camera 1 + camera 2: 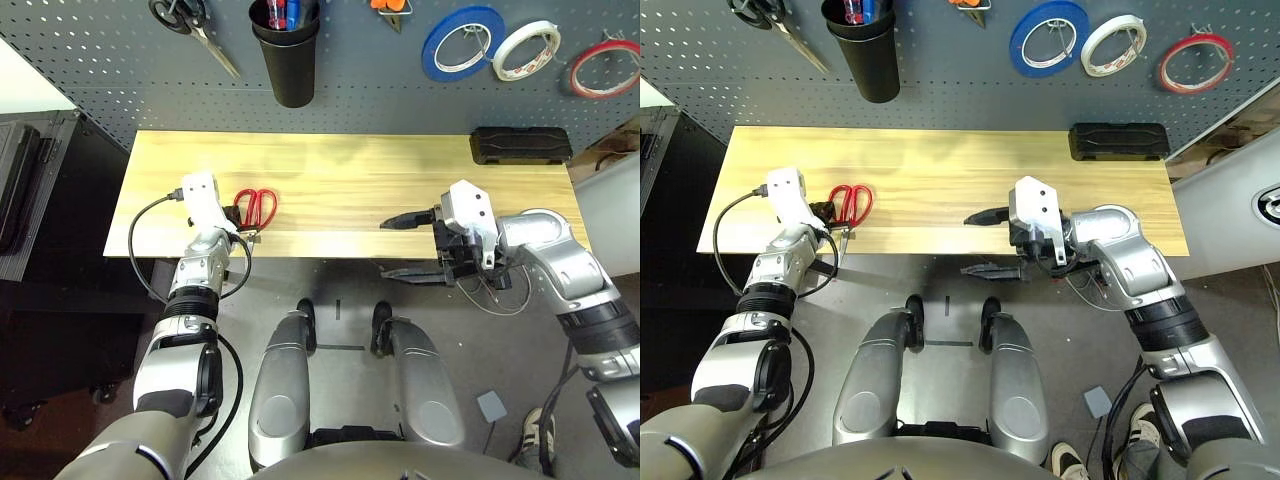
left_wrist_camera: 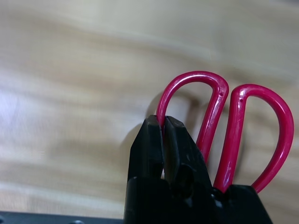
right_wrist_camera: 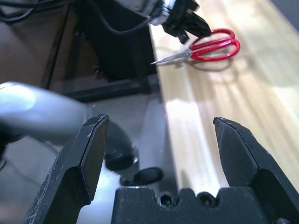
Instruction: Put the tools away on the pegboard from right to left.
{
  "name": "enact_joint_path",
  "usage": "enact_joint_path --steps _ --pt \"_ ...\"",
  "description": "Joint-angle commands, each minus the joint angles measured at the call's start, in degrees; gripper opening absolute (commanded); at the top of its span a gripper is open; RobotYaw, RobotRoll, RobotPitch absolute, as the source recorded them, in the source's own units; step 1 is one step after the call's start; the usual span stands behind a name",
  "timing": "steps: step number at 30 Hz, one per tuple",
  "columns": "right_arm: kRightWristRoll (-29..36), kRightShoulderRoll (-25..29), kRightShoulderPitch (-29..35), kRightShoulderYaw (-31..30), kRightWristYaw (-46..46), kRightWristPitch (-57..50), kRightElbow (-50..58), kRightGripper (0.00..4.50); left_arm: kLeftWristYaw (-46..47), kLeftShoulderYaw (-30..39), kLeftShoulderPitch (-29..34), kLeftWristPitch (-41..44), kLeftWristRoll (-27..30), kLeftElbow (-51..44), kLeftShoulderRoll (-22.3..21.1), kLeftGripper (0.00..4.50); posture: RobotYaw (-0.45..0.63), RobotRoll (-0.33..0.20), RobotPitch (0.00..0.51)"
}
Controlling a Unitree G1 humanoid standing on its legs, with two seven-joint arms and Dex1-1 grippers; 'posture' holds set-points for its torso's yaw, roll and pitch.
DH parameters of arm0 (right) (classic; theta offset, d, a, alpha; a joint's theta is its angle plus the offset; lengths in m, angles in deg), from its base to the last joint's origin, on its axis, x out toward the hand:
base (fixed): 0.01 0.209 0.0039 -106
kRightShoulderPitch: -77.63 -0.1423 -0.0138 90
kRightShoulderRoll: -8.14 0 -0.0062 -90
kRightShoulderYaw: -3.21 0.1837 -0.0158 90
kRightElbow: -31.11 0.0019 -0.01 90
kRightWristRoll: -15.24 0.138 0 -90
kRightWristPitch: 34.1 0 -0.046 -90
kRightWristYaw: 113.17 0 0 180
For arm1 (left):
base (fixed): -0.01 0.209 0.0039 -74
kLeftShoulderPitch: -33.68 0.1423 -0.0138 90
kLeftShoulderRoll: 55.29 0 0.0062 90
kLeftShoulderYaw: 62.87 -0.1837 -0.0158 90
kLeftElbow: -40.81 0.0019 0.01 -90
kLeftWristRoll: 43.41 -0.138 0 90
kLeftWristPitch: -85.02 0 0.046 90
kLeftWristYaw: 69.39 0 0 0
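Note:
The red-handled scissors are held just above the wooden table near its front left, blades pointing toward the front edge. My left gripper is shut on one handle loop; in the left wrist view the black fingers pinch the loop of the scissors. My right gripper stands open at the table's front edge, right of centre, holding nothing. On the pegboard hang the red tape ring at far right, the orange pliers, and a red screwdriver in the black cup.
Black-handled scissors hang at the pegboard's left. Blue tape and white tape hang left of the red ring. A black case lies at the table's back right. The table's middle is bare wood.

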Motion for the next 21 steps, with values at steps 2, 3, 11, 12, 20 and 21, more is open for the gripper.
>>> enact_joint_path --steps 2,3,11,12,20,21 --pt "0.4 -1.7 -1.6 2.8 2.9 3.0 -3.4 4.50 0.9 1.3 3.3 5.6 2.1 -12.0 0.2 0.04 0.01 0.000 0.342" --pt "0.4 -2.2 -2.2 3.3 3.6 3.6 -4.3 4.50 1.3 1.7 3.7 6.7 2.4 -14.1 0.2 0.04 0.01 0.000 0.343" --pt "2.7 -7.0 -6.9 10.1 11.8 5.3 -9.2 4.50 4.0 6.1 6.3 10.7 4.6 -32.4 -0.9 0.04 0.03 0.000 0.300" --pt "2.7 -7.3 -7.1 10.4 12.2 5.7 -9.3 4.50 4.0 6.4 6.3 10.0 4.7 -33.4 -0.9 0.04 0.03 0.000 0.300" --pt "5.4 -8.2 -9.6 11.9 12.7 3.3 -9.7 4.50 2.8 8.3 4.0 -0.4 4.4 -33.7 -2.2 0.04 -0.02 0.000 0.240" --pt "5.7 -8.1 -10.0 12.0 12.5 2.9 -9.7 4.50 3.0 8.6 3.2 -2.1 4.3 -32.9 -2.4 0.04 -0.02 0.000 0.237"
